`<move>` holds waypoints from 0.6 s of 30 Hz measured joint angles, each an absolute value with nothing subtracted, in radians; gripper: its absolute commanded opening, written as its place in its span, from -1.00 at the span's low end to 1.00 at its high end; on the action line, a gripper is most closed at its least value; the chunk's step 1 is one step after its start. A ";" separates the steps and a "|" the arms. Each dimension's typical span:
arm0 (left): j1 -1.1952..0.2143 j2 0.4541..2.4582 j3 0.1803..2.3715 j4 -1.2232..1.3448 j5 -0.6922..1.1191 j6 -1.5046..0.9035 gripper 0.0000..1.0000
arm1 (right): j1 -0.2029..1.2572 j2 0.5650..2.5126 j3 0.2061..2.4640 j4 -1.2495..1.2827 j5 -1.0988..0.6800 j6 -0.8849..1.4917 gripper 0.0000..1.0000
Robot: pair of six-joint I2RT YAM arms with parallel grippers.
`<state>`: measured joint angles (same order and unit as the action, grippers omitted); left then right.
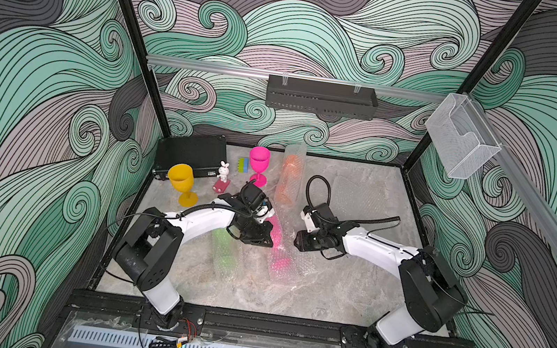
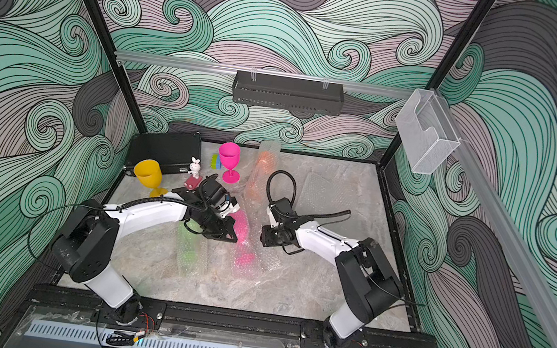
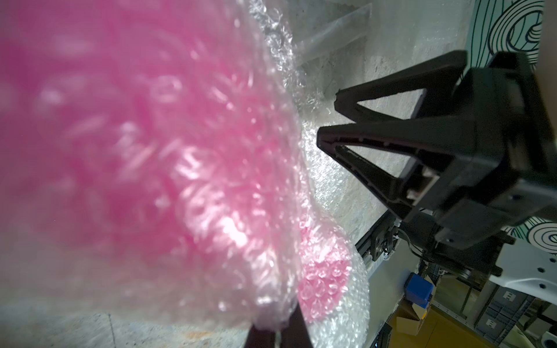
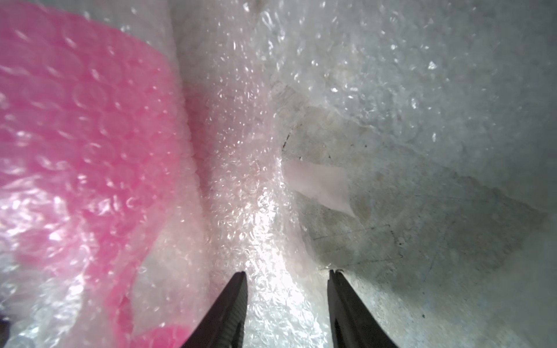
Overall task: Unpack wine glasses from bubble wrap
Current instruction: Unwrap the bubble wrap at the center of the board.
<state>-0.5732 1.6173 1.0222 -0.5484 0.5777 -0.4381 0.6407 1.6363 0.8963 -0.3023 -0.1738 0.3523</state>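
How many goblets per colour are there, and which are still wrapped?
Pink: 2, standing pink goblet unwrapped, wrapped pink goblet
Yellow: 1, yellow goblet, unwrapped
Orange: 1, orange goblet, wrapped
Green: 1, green goblet, wrapped
Total: 5 (2 unwrapped, 3 wrapped)

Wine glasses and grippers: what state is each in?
yellow goblet: unwrapped, standing upright.
standing pink goblet: unwrapped, upright.
orange goblet: wrapped, lying down.
green goblet: wrapped, lying down.
second pink goblet: wrapped.
left gripper: shut on that goblet's bubble wrap.
right gripper: open.
loose sheet: flat, empty.
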 measured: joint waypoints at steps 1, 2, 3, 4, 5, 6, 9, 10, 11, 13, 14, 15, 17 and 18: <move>-0.573 1.617 1.021 -0.548 0.575 -0.436 -1.00 | 0.641 1.645 0.896 -0.303 -0.180 0.351 -0.06; -0.573 1.617 1.019 -0.548 0.572 -0.434 -1.00 | 0.641 1.653 0.896 -0.303 -0.186 0.350 -0.07; -0.573 1.617 1.017 -0.548 0.571 -0.433 -1.00 | 0.641 1.661 0.896 -0.303 -0.193 0.348 -0.08; -0.573 1.617 1.016 -0.548 0.569 -0.431 -1.00 | 0.641 1.669 0.896 -0.302 -0.200 0.347 -0.11; -0.573 1.617 1.014 -0.548 0.568 -0.429 -1.00 | 0.641 1.677 0.897 -0.302 -0.205 0.348 -0.14; -0.573 1.617 1.012 -0.548 0.567 -0.427 -1.00 | 0.641 1.684 0.897 -0.302 -0.210 0.347 -0.19; -0.573 1.612 1.005 -0.546 0.562 -0.426 -1.00 | 0.641 1.699 0.899 -0.298 -0.226 0.344 -0.39; -0.572 1.612 1.003 -0.546 0.561 -0.426 -1.00 | 0.640 1.703 0.899 -0.295 -0.234 0.342 -0.45; -0.570 1.612 1.001 -0.545 0.561 -0.426 -1.00 | 0.640 1.705 0.899 -0.293 -0.241 0.344 -0.52; -0.570 1.612 0.993 -0.542 0.559 -0.425 -1.00 | 0.640 1.712 0.900 -0.289 -0.253 0.345 -0.68; -0.570 1.612 0.989 -0.541 0.557 -0.425 -1.00 | 0.640 1.714 0.900 -0.288 -0.258 0.346 -0.73; -0.570 1.610 0.983 -0.537 0.554 -0.423 -1.00 | 0.640 1.715 0.900 -0.287 -0.264 0.345 -0.78; -0.570 1.598 0.964 -0.529 0.543 -0.419 -1.00 | 0.640 1.715 0.900 -0.285 -0.269 0.346 -0.86; -0.570 1.585 0.952 -0.523 0.535 -0.416 -1.00 | 0.640 1.715 0.900 -0.282 -0.270 0.347 -0.88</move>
<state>-0.5705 1.5848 0.9516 -0.5228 0.5346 -0.4156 0.6403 1.7149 0.9005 -0.2817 -0.2703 0.3473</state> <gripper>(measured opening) 0.048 0.084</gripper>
